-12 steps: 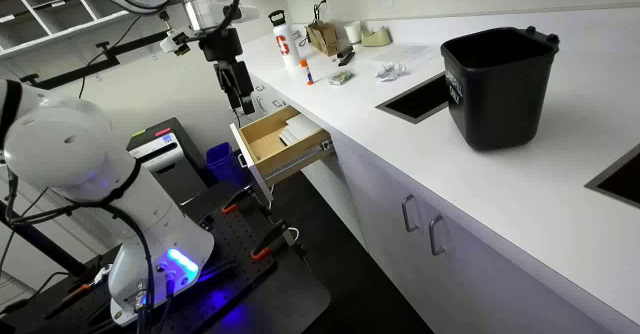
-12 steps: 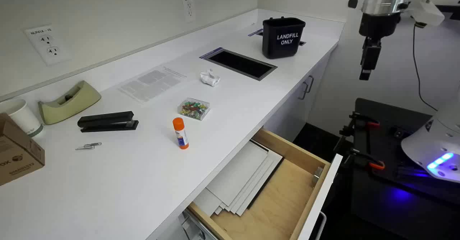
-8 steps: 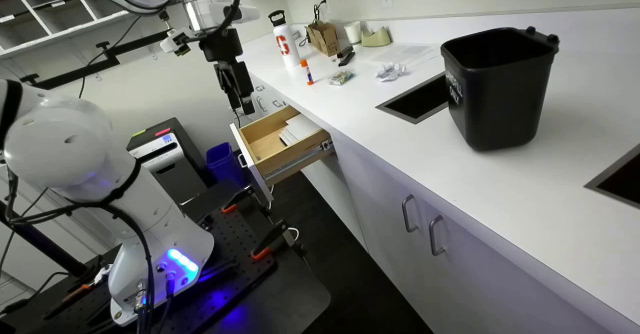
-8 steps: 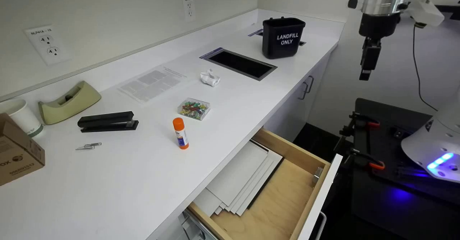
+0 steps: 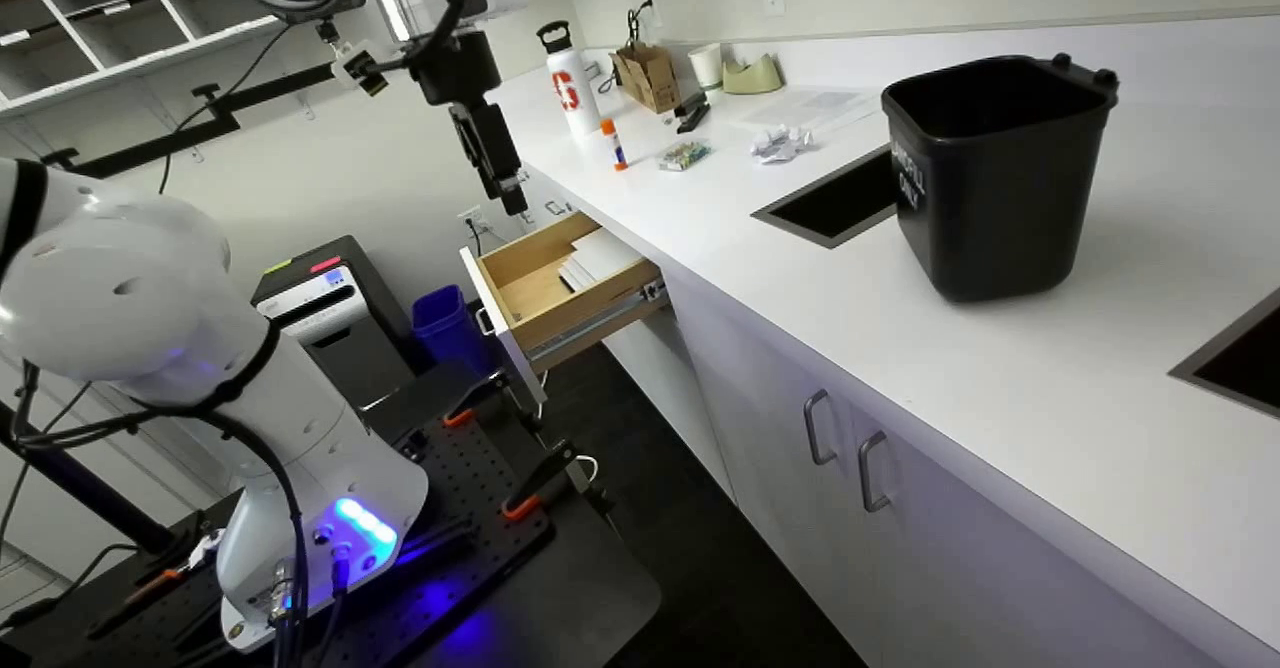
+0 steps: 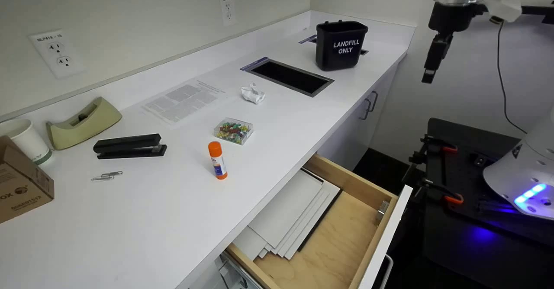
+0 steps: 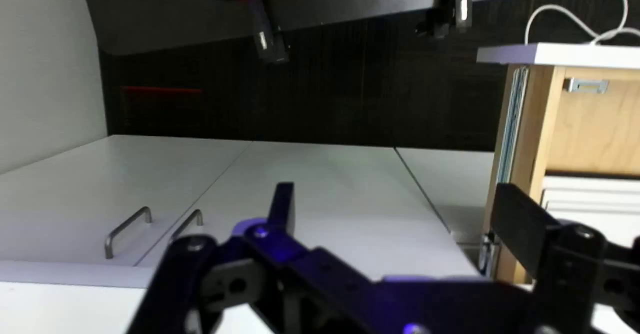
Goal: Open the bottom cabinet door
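The bottom cabinet door [image 5: 1010, 568] is a shut, flat white panel under the counter. In an exterior view its metal bar handle [image 5: 872, 470] is near its left edge. In the wrist view, where the counter is at the bottom, this door [image 7: 70, 194] is at the far left with its handle [image 7: 126, 233]. My gripper is open and empty in the wrist view [image 7: 395, 189]. It hangs in the air above and beyond the open drawer in an exterior view [image 5: 510, 196], away from both handles. It points down and slightly tilted in another exterior view [image 6: 428, 76].
A twin white door [image 5: 750, 428] is beside it, handle [image 5: 815, 426] near the seam. A wood drawer [image 6: 337, 237] with white boards stands pulled out. A black bin [image 5: 1000, 188] stands on the counter [image 5: 800, 288]. Clamps [image 6: 441, 189] edge the robot's table.
My gripper has risen a little, tilted and shifted towards the counter. The arm has moved with it. The drawer, the doors and the counter objects look unchanged.
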Available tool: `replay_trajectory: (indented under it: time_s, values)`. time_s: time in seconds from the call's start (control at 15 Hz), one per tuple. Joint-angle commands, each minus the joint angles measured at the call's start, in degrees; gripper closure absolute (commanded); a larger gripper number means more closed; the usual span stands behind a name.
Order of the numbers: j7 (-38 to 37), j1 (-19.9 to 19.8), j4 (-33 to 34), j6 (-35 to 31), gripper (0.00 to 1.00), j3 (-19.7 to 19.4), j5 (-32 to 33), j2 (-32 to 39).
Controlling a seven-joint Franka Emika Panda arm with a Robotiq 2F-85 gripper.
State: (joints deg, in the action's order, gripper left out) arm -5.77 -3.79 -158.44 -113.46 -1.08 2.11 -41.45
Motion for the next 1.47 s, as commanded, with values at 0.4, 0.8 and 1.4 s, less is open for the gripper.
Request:
replay_trajectory:
  time_s: [0.4,0.8,1.4]
  values:
    - [-5.45,-19.45,-2.19,-14.36,0.0,-9.65,8.39,0.88]
    - [-2.13,-17.53,-0.46,-10.54,0.0,-9.76,6.74,1.1]
    - [-1.5,-23.04,3.3,-18.3,0.0,-26.16,-5.34,19.46]
